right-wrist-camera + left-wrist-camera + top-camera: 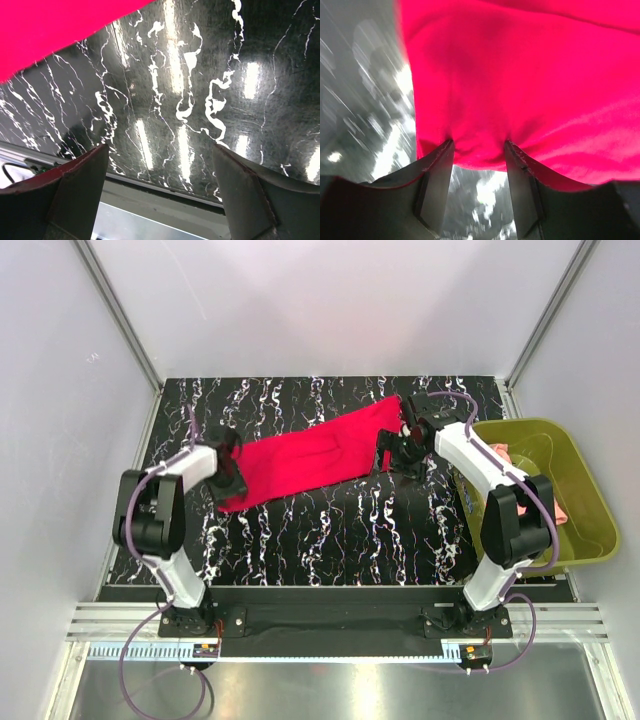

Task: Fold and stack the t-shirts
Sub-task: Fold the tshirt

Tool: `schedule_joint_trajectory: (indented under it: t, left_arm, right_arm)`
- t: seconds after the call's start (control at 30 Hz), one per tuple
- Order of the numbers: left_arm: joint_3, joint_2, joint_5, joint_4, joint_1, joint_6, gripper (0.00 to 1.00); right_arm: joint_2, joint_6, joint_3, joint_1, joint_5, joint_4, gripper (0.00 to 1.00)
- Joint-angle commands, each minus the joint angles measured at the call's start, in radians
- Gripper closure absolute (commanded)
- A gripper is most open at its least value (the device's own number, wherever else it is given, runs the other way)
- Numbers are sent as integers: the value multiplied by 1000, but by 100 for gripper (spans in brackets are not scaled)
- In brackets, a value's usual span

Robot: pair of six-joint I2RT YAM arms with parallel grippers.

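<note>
At the left of the top view, the left gripper is clamped on the lower-left end of the crimson t-shirt; its wrist view shows cloth bunched between the fingers. The shirt runs diagonally up-right across the marbled table. The right gripper sits at its upper-right end, fingers spread wide, gripping nothing, with cloth only at that frame's upper left. At far right, the salmon-pink t-shirt lies in the green basket.
</note>
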Motion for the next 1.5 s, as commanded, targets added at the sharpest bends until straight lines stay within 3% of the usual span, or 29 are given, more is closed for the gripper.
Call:
schedule_joint_trajectory:
  t: [0.0, 0.1, 0.2, 0.23, 0.33, 0.43, 0.53, 0.67, 0.77, 1.03, 1.33, 1.47]
  left_arm:
    - [-201, -16, 125, -77, -118, -132, 49]
    - [-315, -126, 148, -76, -242, -222, 49]
    - [-389, -279, 234, -31, -458, -369, 49]
    - [-387, -301, 250, -25, -582, -438, 48]
    - [-315, -361, 276, -20, -771, -511, 44]
    - [-217, -442, 241, -11, -850, -476, 34]
    - [-139, -494, 182, -69, -831, -369, 26]
    - [37, -513, 110, -200, -770, -206, 25]
    - [87, -556, 24, -259, -733, -97, 25]
    - [-17, -757, 46, -278, -514, 96, 23]
    - [-79, -886, 52, -319, -477, 149, 21]
    - [-91, -901, 61, -330, -462, 141, 20]
  right_arm:
    - [-74, -51, -3, 8, -20, -30, 9]
    - [-123, -64, -45, 8, -6, -10, 8]
    - [-137, -59, -66, 8, 15, -3, 7]
    - [-125, -42, -66, 7, 43, -4, 7]
    - [-85, -1, -40, 7, 77, -22, 7]
    - [-30, 48, 22, 7, 149, -49, 7]
    - [42, 80, 114, 7, 217, -59, 6]
    - [173, 110, 260, 10, 307, -88, 5]
    - [309, 133, 424, 20, 362, -127, 5]
    - [608, 119, 710, 69, 465, -153, 5]
    - [920, -33, 1022, 129, 445, -124, 6]
    - [1060, -123, 1298, 126, 400, -125, 4]
